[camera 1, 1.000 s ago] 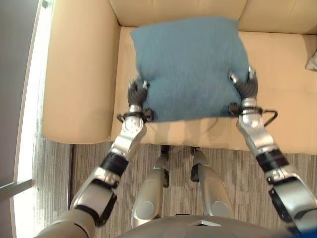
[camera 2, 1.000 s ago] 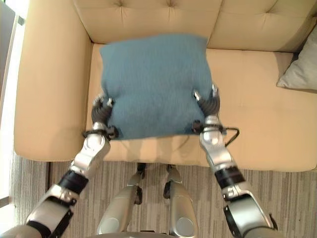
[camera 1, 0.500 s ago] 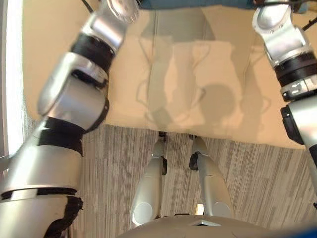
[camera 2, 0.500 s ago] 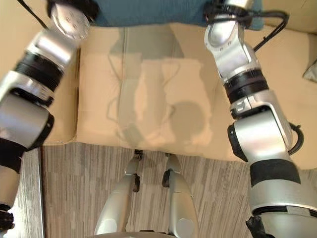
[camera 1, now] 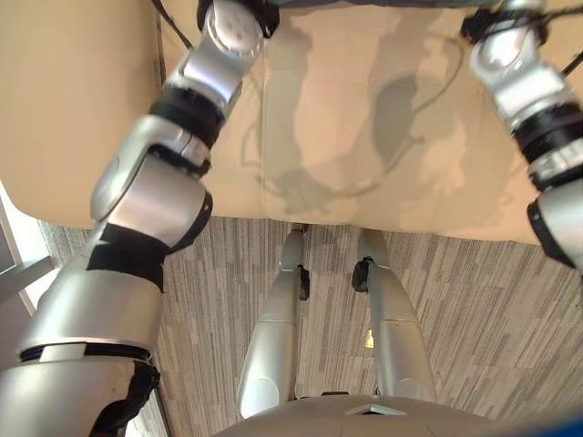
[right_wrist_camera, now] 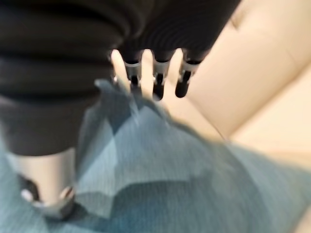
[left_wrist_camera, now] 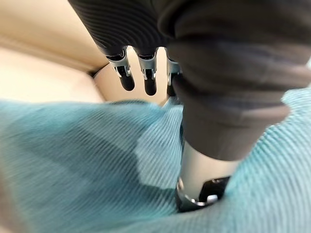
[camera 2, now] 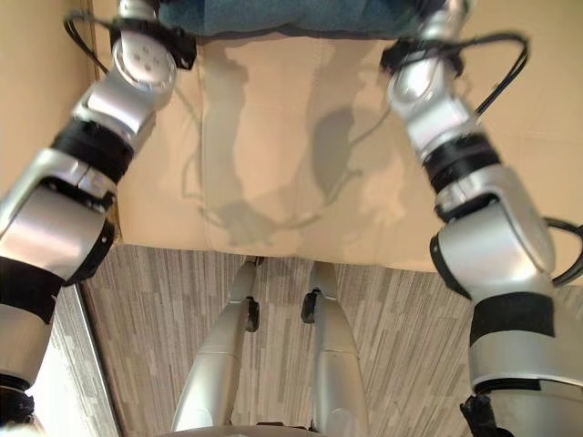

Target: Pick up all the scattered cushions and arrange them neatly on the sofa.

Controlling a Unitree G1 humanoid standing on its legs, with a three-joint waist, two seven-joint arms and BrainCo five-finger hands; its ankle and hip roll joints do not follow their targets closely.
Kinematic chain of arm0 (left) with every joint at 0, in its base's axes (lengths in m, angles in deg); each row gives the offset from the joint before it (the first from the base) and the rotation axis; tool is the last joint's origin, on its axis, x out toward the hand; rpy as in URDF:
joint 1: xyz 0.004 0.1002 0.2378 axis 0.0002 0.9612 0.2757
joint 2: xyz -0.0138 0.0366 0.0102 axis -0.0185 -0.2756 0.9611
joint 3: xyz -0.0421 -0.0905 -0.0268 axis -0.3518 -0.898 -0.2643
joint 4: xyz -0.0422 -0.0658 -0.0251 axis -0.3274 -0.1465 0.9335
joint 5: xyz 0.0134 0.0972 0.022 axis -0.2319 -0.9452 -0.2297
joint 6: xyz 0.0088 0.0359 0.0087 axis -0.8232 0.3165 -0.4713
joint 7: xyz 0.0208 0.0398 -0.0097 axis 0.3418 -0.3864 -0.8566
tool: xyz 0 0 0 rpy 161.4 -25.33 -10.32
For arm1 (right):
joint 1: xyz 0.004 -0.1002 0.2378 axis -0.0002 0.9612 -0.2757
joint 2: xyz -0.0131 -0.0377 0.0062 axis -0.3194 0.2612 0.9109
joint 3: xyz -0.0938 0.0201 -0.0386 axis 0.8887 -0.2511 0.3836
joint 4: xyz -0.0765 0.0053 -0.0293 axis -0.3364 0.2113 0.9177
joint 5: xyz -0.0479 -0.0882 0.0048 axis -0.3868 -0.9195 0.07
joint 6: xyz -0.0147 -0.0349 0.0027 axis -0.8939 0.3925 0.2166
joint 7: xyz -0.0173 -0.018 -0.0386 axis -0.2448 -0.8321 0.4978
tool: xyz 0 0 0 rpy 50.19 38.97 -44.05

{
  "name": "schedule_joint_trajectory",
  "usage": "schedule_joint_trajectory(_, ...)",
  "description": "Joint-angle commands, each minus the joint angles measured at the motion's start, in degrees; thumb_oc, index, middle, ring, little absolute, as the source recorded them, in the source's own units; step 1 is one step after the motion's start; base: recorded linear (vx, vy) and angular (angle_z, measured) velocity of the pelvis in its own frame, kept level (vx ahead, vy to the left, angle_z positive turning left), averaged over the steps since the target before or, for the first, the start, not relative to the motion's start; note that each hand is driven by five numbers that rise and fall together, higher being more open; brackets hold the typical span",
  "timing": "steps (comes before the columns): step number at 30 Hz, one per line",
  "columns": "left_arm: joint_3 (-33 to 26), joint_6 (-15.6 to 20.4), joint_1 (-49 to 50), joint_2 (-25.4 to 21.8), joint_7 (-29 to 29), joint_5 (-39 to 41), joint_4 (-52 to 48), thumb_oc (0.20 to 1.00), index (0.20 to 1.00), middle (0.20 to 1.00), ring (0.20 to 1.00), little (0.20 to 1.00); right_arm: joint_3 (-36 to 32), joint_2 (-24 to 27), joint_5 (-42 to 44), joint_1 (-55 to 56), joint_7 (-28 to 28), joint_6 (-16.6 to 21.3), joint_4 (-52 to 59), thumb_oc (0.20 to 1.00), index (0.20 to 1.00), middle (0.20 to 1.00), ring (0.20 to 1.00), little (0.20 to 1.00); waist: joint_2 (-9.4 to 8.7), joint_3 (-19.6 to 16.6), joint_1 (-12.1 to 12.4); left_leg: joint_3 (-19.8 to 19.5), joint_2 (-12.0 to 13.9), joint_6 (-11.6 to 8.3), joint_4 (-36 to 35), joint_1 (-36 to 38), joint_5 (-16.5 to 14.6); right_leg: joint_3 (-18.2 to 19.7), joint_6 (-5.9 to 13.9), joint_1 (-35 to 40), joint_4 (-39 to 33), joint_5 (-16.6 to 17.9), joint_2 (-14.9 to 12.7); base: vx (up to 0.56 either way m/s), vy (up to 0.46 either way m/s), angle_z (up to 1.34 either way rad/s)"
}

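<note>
The silver, dark-tipped fingers (left_wrist_camera: 138, 73) of the left hand (left_wrist_camera: 228, 73) extend in a row past the far edge of the blue-teal ribbed fabric cushion (left_wrist_camera: 82, 160), with the cream leather sofa (left_wrist_camera: 43, 58) visible beyond them. The thumb of this hand presses down into the cushion fabric, which bunches and folds around it. The thumb on one face and the fingers reaching over the edge are spreading open, letting go of the cushion.

The fingers (right_wrist_camera: 158, 80) of the right hand (right_wrist_camera: 58, 73) are arranged the same way: they reach in a row over a raised corner of the cushion (right_wrist_camera: 184, 179), and the thumb bears on the near face of the fabric. The cushion creases into angular folds between thumb and fingers. The hand is opening, releasing the cushion edge.

In the head views, both arms reach forward and up over the sofa seat (camera 1: 355, 118). The left wrist (camera 2: 146, 55) and the right wrist (camera 2: 424, 68) are set well apart, one at each side of the cushion. A strip of the cushion (camera 2: 301, 14) shows at the upper edge, spanning the gap between the two wrists, over the seat. The arm shadows fall on the seat surface below it.

Grey striped carpet (camera 1: 465, 309) covers the floor in front of the sofa.
</note>
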Motion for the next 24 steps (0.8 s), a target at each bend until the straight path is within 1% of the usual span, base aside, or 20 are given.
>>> schedule_joint_trajectory(1, 2.7, 3.3, -7.3, 3.8, -1.0, -3.2, 0.8, 1.000, 1.000, 1.000, 1.000, 1.000, 0.4, -6.0, -3.8, -5.1, 0.9, 1.7, -0.7, 1.000, 1.000, 1.000, 1.000, 1.000, -0.38, -2.1, -0.7, -1.2, 0.6, -4.35, -2.8, 1.3, 0.1, 1.0, 10.73, 3.2, -0.5, -2.9, -2.3, 0.00, 0.000, 0.00)
schedule_joint_trajectory(4, 1.5, 2.9, -5.9, 2.9, -0.9, -3.9, 0.8, 1.000, 1.000, 1.000, 1.000, 1.000, -1.2, -5.6, -4.9, -3.0, 0.6, 1.4, 0.7, 1.000, 1.000, 1.000, 1.000, 1.000, -0.50, -1.9, -0.8, -1.1, 0.6, -4.44, -2.8, 1.4, 0.2, 1.1, 10.74, 3.3, -0.4, -2.9, -2.3, -0.01, 0.005, 0.00)
schedule_joint_trajectory(8, -0.6, 2.8, -3.5, -1.0, -1.0, -4.1, 1.0, 1.000, 1.000, 1.000, 1.000, 1.000, -4.5, -2.4, -5.7, -0.1, 0.0, 1.6, 3.1, 1.000, 1.000, 1.000, 1.000, 1.000, -0.63, -2.0, -0.9, -0.8, 0.6, -4.67, -2.8, 1.8, 0.1, 0.8, 11.01, 3.8, -0.4, -2.7, -2.5, 0.00, 0.000, 0.00)
schedule_joint_trajectory(9, -1.8, 2.9, -1.9, -5.0, -1.2, -4.3, 0.9, 1.000, 1.000, 1.000, 1.000, 1.000, -6.2, 0.9, -6.1, 2.3, 0.2, 1.9, 4.4, 1.000, 1.000, 1.000, 1.000, 1.000, -0.67, -2.1, -0.9, -0.8, 0.6, -4.79, -2.8, 2.4, 0.0, 0.6, 11.16, 4.4, -0.4, -2.7, -2.6, 0.00, 0.000, 0.00)
schedule_joint_trajectory(11, -3.1, 3.2, 0.2, -9.2, -1.4, -4.1, 0.9, 1.000, 1.000, 1.000, 1.000, 1.000, -8.1, 4.4, -6.5, 5.2, 0.5, 2.5, 6.3, 1.000, 1.000, 1.000, 1.000, 1.000, -0.84, -2.3, -1.0, -0.8, 0.8, -4.93, -2.8, 3.0, 0.0, 0.3, 11.27, 5.3, -0.4, -2.7, -2.8, 0.00, 0.000, 0.00)
schedule_joint_trajectory(12, -5.5, 3.8, 3.5, -13.9, -1.5, -3.5, -0.4, 1.000, 1.000, 1.000, 1.000, 1.000, -11.0, 8.4, -6.7, 10.0, 0.9, 3.3, 8.7, 1.000, 1.000, 1.000, 1.000, 1.000, -0.96, -2.5, -1.0, -1.0, 0.8, -5.02, -2.8, 4.3, -0.3, 0.0, 11.32, 6.6, -0.5, -2.7, -2.8, 0.00, 0.000, 0.00)
schedule_joint_trajectory(15, -9.8, 4.3, 10.7, -18.8, -1.0, -4.1, -4.8, 1.000, 1.000, 1.000, 1.000, 1.000, -16.7, 12.8, -7.4, 19.9, 2.6, 3.8, 11.9, 1.000, 1.000, 1.000, 1.000, 1.000, -1.09, -2.6, -0.8, -0.9, 1.0, -5.15, -2.8, 6.7, -0.7, -0.7, 11.43, 9.4, -0.6, -3.0, -3.0, -0.01, -0.013, 0.04)
schedule_joint_trajectory(16, -12.9, 5.1, 16.3, -20.0, -0.9, -4.4, -8.9, 1.000, 1.000, 1.000, 1.000, 1.000, -20.2, 14.2, -8.2, 26.6, 4.0, 3.9, 12.7, 1.000, 1.000, 1.000, 1.000, 1.000, -1.30, -2.5, -0.6, -0.9, 1.2, -5.28, -2.8, 8.6, -1.1, -1.5, 11.41, 11.7, -0.6, -3.3, -3.2, 0.00, -0.058, 0.11)
schedule_joint_trajectory(18, -17.0, 5.8, 23.7, -19.5, -0.9, -4.9, -14.3, 1.000, 1.000, 1.000, 1.000, 1.000, -24.4, 14.2, -9.1, 34.7, 5.4, 3.7, 14.0, 1.000, 1.000, 1.000, 1.000, 1.000, -1.59, -2.5, -0.4, -0.9, 1.4, -5.46, -2.8, 11.2, -1.5, -2.2, 11.17, 14.6, -0.6, -3.8, -3.3, 0.01, -0.060, 0.19)
schedule_joint_trajectory(19, -18.7, 5.9, 27.7, -19.0, -1.0, -5.5, -17.2, 1.000, 1.000, 1.000, 1.000, 1.000, -26.6, 13.1, -9.3, 38.7, 6.1, 3.5, 14.7, 1.000, 1.000, 1.000, 1.000, 1.000, -1.70, -2.5, -0.3, -1.0, 1.4, -5.45, -2.8, 12.6, -1.7, -2.4, 11.03, 16.1, -0.6, -4.1, -3.2, 0.02, -0.077, 0.23)
schedule_joint_trajectory(20, -22.8, 6.5, 36.5, -16.4, -1.6, -6.8, -23.5, 1.000, 1.000, 1.000, 1.000, 1.000, -29.7, 10.6, -10.9, 46.8, 7.7, 3.4, 16.5, 1.000, 1.000, 1.000, 1.000, 1.000, -2.20, -2.8, 0.1, -0.9, 1.4, -5.46, -2.8, 15.4, -2.4, -3.3, 10.76, 19.4, -0.6, -4.8, -3.3, 0.04, -0.078, 0.18)
schedule_joint_trajectory(22, -25.5, 6.0, 46.8, -12.9, -3.1, -9.2, -28.9, 1.000, 1.000, 1.000, 1.000, 1.000, -31.9, 7.6, -13.2, 55.4, 9.8, 2.8, 18.7, 1.000, 1.000, 1.000, 1.000, 1.000, -2.61, -3.3, 0.2, -0.7, 1.4, -5.35, -2.8, 19.0, -3.2, -4.1, 10.51, 23.3, -0.6, -5.6, -3.4, 0.06, -0.069, 0.13)
schedule_joint_trajectory(23, -26.9, 5.9, 54.8, -9.9, -5.0, -10.7, -32.1, 1.000, 1.000, 1.000, 1.000, 1.000, -32.5, 5.0, -15.4, 61.6, 12.0, 2.7, 19.9, 1.000, 1.000, 1.000, 1.000, 1.000, -3.06, -4.1, 0.6, -0.6, 1.3, -5.11, -2.8, 21.8, -3.8, -4.7, 10.23, 26.7, -0.6, -6.4, -3.2, 0.09, -0.061, 0.16)
schedule_joint_trajectory(24, -27.4, 5.7, 59.2, -8.0, -6.1, -11.3, -33.8, 1.000, 1.000, 1.000, 1.000, 1.000, -32.3, 3.5, -16.8, 64.6, 12.9, 2.5, 20.3, 1.000, 1.000, 1.000, 1.000, 1.000, -3.24, -4.3, 0.8, -0.6, 1.4, -5.05, -2.8, 23.4, -4.1, -5.0, 10.13, 28.6, -0.6, -6.8, -3.2, 0.11, -0.057, 0.16)
